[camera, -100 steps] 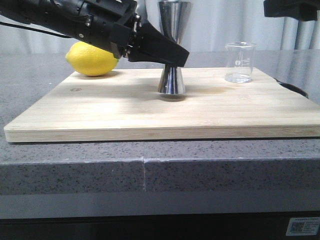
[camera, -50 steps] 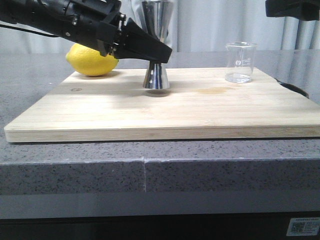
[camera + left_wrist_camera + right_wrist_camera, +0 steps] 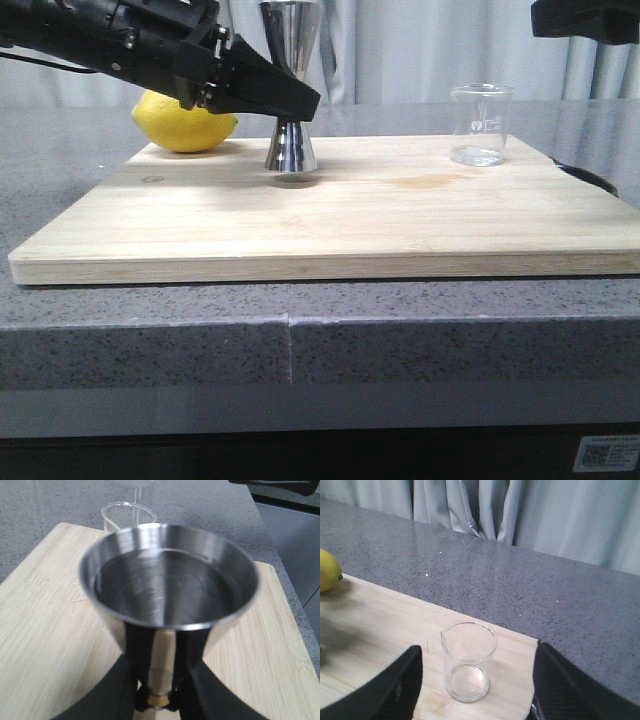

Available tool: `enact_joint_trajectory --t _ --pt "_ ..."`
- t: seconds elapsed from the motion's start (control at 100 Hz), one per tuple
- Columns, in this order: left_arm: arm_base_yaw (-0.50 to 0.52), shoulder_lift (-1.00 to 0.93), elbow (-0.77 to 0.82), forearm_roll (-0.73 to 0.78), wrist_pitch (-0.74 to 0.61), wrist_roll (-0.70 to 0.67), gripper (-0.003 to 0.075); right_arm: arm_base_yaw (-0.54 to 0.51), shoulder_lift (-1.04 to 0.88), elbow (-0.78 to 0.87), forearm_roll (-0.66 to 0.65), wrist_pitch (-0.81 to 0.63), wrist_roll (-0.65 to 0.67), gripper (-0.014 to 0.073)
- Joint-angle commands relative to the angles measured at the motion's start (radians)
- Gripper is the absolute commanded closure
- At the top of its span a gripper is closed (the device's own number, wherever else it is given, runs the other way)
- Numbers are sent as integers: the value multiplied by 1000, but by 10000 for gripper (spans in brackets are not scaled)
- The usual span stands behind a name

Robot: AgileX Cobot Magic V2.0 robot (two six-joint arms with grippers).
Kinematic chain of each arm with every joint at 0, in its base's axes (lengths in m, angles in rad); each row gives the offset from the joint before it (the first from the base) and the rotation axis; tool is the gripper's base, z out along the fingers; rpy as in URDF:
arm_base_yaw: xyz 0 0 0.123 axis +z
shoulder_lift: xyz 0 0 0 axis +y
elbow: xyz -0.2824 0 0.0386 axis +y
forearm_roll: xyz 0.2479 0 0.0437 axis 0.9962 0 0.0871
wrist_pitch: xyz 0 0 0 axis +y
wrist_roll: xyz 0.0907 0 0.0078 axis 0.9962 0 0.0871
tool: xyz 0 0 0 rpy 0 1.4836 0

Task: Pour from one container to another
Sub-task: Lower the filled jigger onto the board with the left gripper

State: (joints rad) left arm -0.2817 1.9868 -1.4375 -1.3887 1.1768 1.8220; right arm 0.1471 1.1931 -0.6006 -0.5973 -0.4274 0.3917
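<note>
**Jigger gripped at the waist, beaker standing apart**

The left gripper (image 3: pixel 290 100) had its fingers closed on the narrow waist of the steel jigger (image 3: pixel 290 90), holding it upright just above the wooden board (image 3: pixel 300 220), liquid visible in its upper cup. Behind it lay a lemon (image 3: pixel 183 120). At the board's far right corner stood the glass beaker (image 3: pixel 481 124), untouched. Off to its right, the right gripper (image 3: pixel 475 680) hung with fingers spread wide, holding nothing.
</note>
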Motion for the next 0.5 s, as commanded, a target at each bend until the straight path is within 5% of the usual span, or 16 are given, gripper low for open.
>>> enact_joint_trajectory --t 0.0,0.49 --pt "8 -50 -29 -88 92 -5 730 -4 -29 -26 7 -66 0 165" --pt "10 -50 -29 -90 92 30 730 -4 -29 -26 7 -66 2 165"
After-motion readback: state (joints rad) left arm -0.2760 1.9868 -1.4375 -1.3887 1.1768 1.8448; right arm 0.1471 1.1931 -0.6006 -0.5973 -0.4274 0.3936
